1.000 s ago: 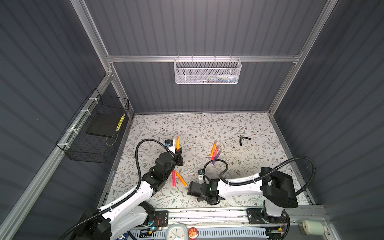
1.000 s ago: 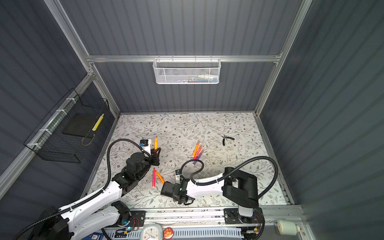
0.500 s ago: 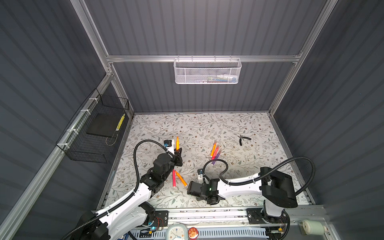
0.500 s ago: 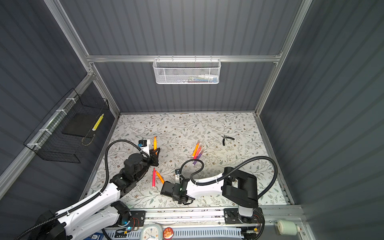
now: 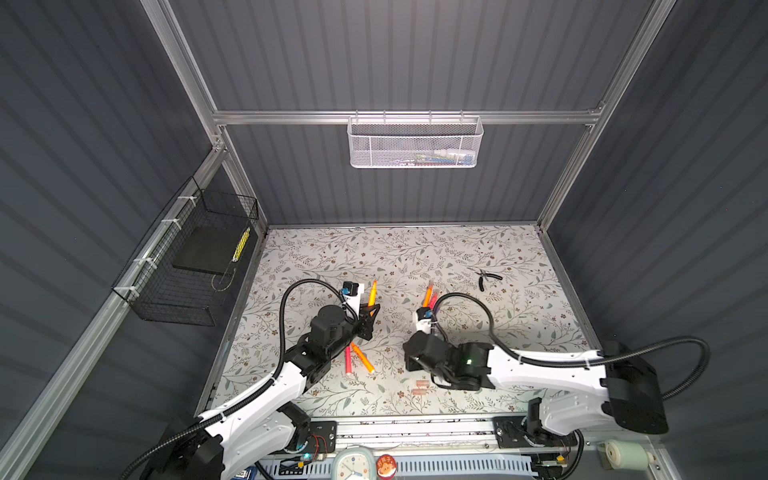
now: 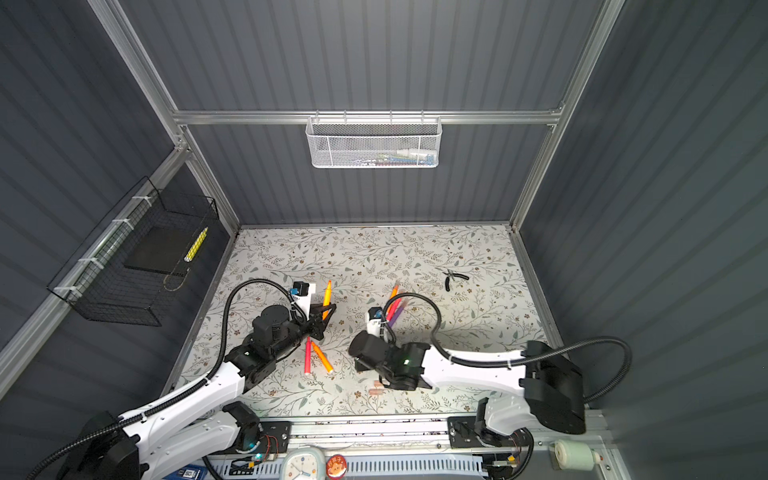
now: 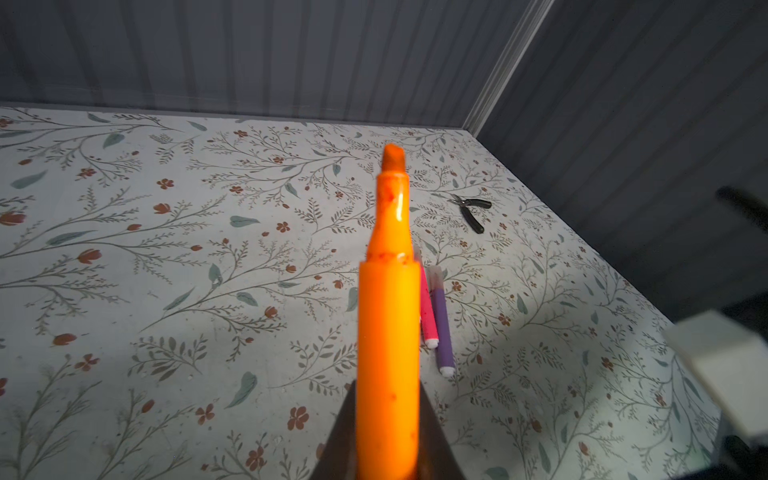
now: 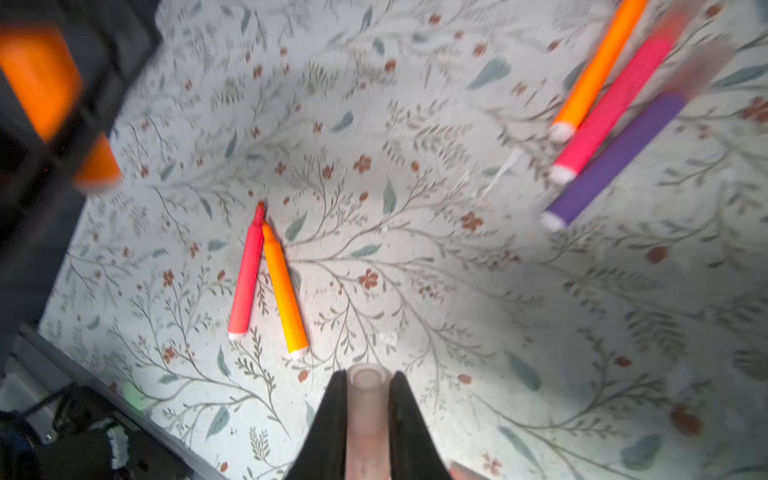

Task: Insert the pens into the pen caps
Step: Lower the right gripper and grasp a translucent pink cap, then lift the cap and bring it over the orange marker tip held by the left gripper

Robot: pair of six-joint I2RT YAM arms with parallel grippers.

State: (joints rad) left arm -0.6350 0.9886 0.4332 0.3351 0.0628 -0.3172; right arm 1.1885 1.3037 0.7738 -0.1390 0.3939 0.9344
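Note:
My left gripper (image 7: 388, 436) is shut on an orange pen (image 7: 388, 332), whose bare tip points away from the wrist; in both top views it stands up from the gripper (image 5: 371, 311) (image 6: 326, 311). My right gripper (image 8: 368, 386) is shut on a translucent pinkish pen cap (image 8: 368, 399), open end forward. In a top view its fingers are hidden under the right arm (image 5: 465, 361). A red-pink pen (image 8: 246, 282) and an orange pen (image 8: 284, 295) lie uncapped between the arms. Two more pen caps (image 5: 420, 386) lie near the front edge.
Three pens, orange (image 8: 598, 70), red-pink (image 8: 615, 104) and purple (image 8: 615, 158), lie side by side mid-table with pale caps on. Black-handled pliers (image 5: 486, 277) lie at the back right. A white mesh basket (image 5: 415, 143) hangs on the back wall, a black wire basket (image 5: 187, 266) on the left wall.
My right gripper has shut on the pen cap and moved up and away from the front edge with it. The left gripper keeps hold of the orange pen, and has moved a little to the right.

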